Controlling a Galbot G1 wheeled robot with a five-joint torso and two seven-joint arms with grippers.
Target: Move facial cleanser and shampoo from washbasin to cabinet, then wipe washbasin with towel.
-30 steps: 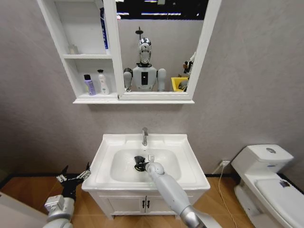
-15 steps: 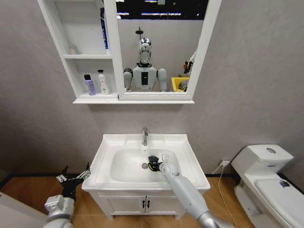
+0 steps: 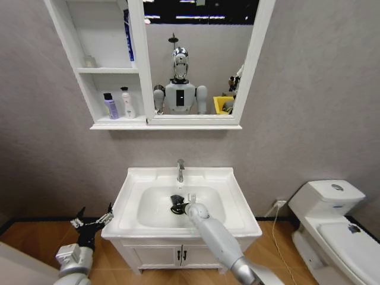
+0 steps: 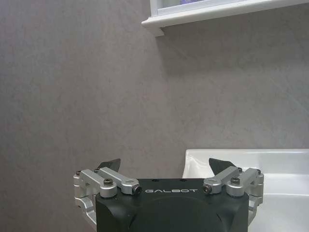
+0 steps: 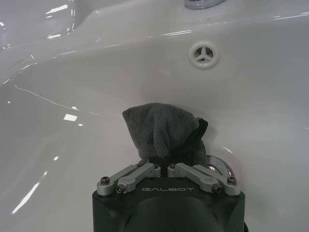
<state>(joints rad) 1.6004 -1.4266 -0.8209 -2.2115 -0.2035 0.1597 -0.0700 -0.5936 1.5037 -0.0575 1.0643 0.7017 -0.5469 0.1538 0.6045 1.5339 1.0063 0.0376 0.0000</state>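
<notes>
Pinching the towel [image 5: 164,133] narrow in its jaws, right gripper [image 5: 164,164] presses it into the washbasin [image 3: 234,217] bowl beside the drain. Left gripper [image 4: 166,169] parked low left of basin, jaws wide.

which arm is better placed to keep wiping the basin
The right. Its gripper is shut on the towel down in the washbasin bowl, by the drain. The left gripper hangs open and empty outside the basin's edge.
</notes>
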